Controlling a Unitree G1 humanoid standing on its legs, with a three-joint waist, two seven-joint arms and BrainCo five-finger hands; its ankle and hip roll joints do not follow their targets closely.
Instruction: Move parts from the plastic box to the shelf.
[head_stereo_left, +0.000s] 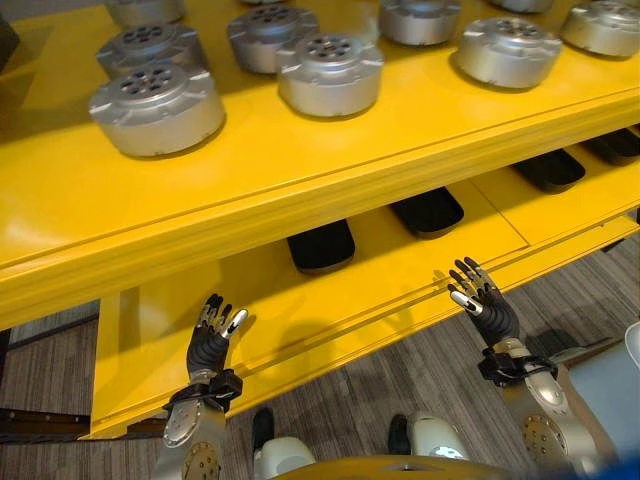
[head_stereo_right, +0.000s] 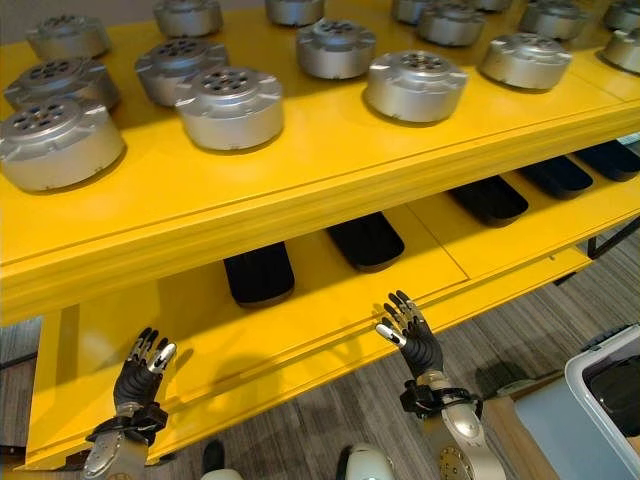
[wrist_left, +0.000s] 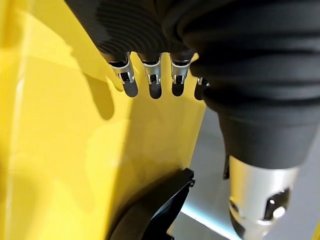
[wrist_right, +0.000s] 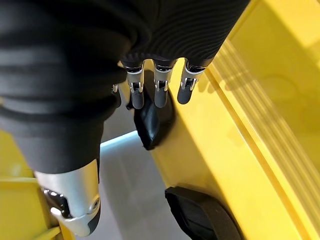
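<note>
The left hand (head_stereo_left: 207, 345) hung before the lower tier of the yellow shelf (head_stereo_left: 300, 180), its fingers (wrist_left: 129, 80) loosely extended and holding nothing. Above it, on the top tier, stood round silver metal parts (head_stereo_left: 157, 108) in rows, each with a ring of holes in its raised centre, some just beside one another. On the lower tier lay hollow black trays (head_stereo_left: 321, 245), well apart from each other in a row running rightward. The right hand (head_stereo_left: 485, 305) was raised near the lower tier's front edge, its fingers (wrist_right: 159, 87) spread and relaxed, gripping nothing. At the far right of the right eye view stood the corner of a grey plastic box (head_stereo_right: 600, 385) on the floor, its inside dark.
</note>
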